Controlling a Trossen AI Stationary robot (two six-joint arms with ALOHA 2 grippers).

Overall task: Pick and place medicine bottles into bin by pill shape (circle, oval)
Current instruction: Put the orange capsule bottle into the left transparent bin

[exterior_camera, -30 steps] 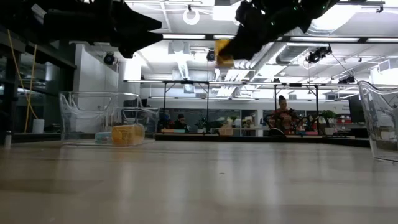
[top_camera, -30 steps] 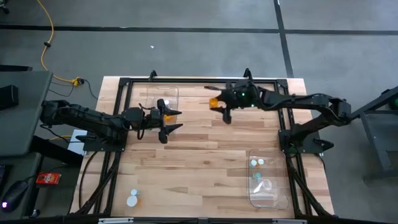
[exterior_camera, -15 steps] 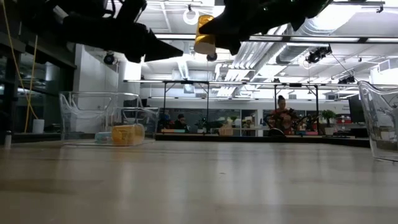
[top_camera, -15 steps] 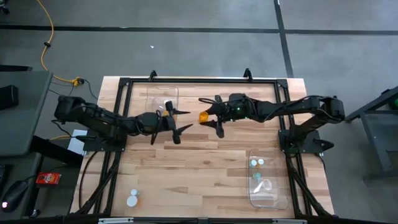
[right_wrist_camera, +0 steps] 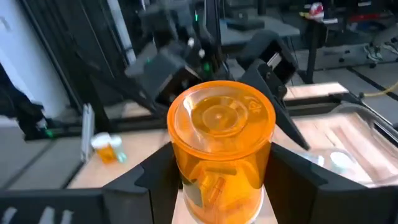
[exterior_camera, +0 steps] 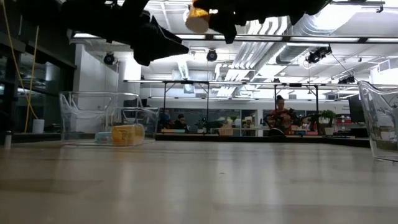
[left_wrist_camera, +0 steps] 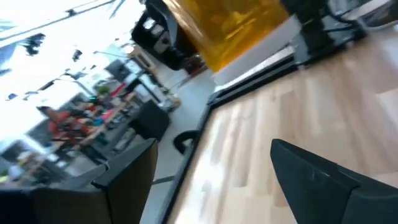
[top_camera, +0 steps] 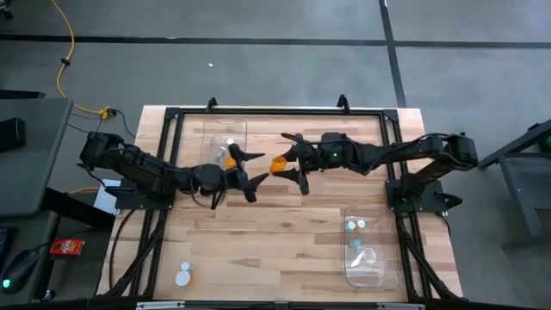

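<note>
An amber medicine bottle hangs over the middle of the table's far half, with my right gripper shut on it. In the low view the bottle is high above the tabletop. My left gripper stands open just to the bottle's left, its fingers pointing at it and apart from it. In the left wrist view the bottle is close ahead. Another amber bottle lies in the clear bin at the far left. My right gripper pinches the bottle's amber wall between its two fingers, one on each side, at the end nearest the gripper. The fingers come level from the table's right. The bottle's flat amber end faces up. The bottle is lifted clear.
A second clear bin at the near right holds pale and teal bottles. Two bottles stand near the table's near-left corner. A black frame runs along the table's edges. The middle and near boards are bare wood.
My right gripper has carried the amber bottle toward the table's left and tipped it. My left gripper has gone toward the table's right, toward the bottle, and has rolled about its own axis. The two grippers now stand close together.
</note>
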